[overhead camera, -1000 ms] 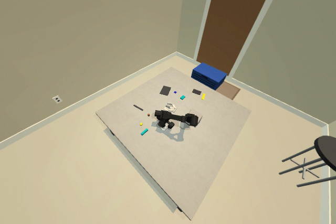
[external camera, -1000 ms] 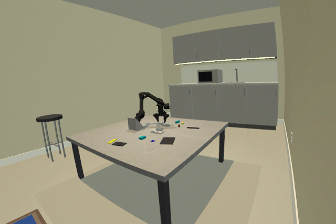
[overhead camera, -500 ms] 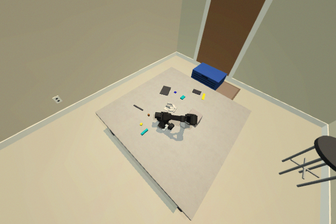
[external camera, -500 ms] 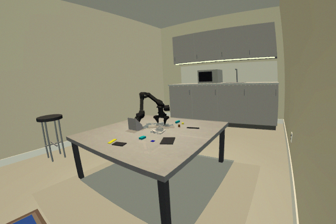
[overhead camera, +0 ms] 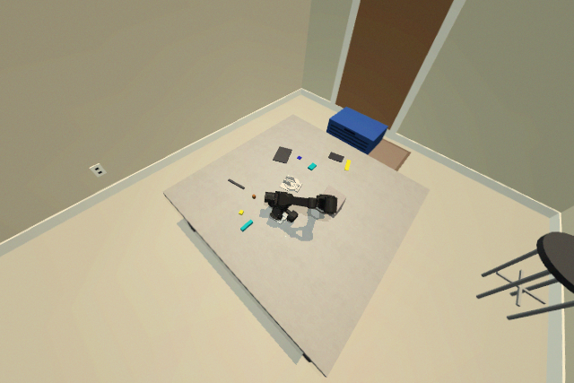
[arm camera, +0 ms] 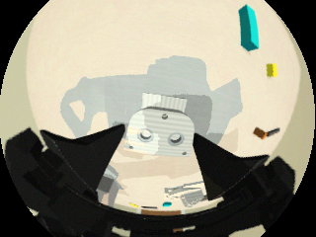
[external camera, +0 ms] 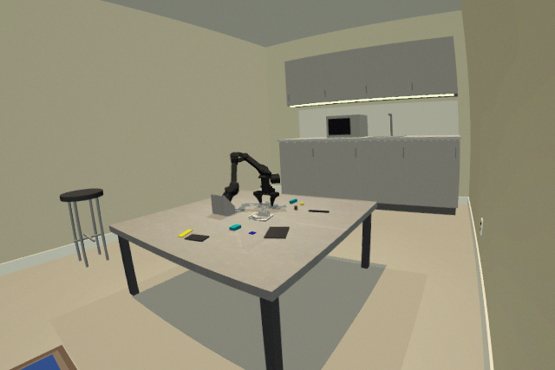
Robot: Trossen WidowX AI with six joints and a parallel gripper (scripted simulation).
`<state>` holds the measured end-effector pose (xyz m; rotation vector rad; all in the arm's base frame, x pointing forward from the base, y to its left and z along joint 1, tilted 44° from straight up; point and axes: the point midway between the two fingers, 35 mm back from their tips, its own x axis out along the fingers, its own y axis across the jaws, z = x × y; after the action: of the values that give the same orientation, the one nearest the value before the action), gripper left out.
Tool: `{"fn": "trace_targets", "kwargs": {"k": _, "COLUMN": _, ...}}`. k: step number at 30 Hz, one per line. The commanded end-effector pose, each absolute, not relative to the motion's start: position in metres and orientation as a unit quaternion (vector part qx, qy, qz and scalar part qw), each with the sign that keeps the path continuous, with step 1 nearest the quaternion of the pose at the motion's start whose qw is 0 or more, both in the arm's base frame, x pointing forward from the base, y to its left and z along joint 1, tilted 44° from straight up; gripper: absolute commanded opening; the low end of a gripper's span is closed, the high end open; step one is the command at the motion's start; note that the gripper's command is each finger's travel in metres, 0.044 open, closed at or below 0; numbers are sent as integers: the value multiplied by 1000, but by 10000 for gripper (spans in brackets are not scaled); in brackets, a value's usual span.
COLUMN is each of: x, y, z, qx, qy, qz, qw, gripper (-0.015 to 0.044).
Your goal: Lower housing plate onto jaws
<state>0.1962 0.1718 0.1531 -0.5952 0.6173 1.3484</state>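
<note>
The white housing plate [arm camera: 160, 118] lies on the table with its two round holes facing up; a ribbed block shows at its far edge in the wrist view. My gripper [arm camera: 160, 132] [overhead camera: 283, 216] [external camera: 266, 204] is open and empty, pointing down above the plate, with one finger on each side of it in the wrist view. The white base assembly with the jaws [overhead camera: 291, 183] [external camera: 260, 216] [arm camera: 192, 197] stands apart from the plate, near the arm. How the jaws sit on their pins is too small to tell.
A teal bar [overhead camera: 247, 225] [arm camera: 248, 30], a small yellow block [overhead camera: 240, 212] [arm camera: 272, 70], an orange-brown piece [overhead camera: 253, 195] [arm camera: 259, 132] and a dark rod [overhead camera: 236, 183] [external camera: 318, 210] lie around. A grey angled block [external camera: 222, 204] stands by the arm's base. Dark flat pieces lie farther off.
</note>
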Motion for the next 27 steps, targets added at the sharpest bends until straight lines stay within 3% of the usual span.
{"fn": "trace_targets", "kwargs": {"k": 1, "x": 197, "y": 172, "z": 152, "qx": -267, "qy": 279, "qz": 603, "qw": 698, "gripper": 440}}
{"fn": "trace_targets", "kwargs": {"k": 9, "x": 197, "y": 172, "z": 152, "qx": -267, "qy": 279, "qz": 603, "qw": 698, "gripper": 440}}
{"fn": "trace_targets", "kwargs": {"k": 22, "x": 196, "y": 172, "z": 153, "qx": -267, "qy": 277, "qz": 605, "qw": 697, "gripper": 353}}
{"fn": "trace_targets", "kwargs": {"k": 27, "x": 196, "y": 172, "z": 153, "qx": -267, "qy": 277, "qz": 605, "qw": 697, "gripper": 351}}
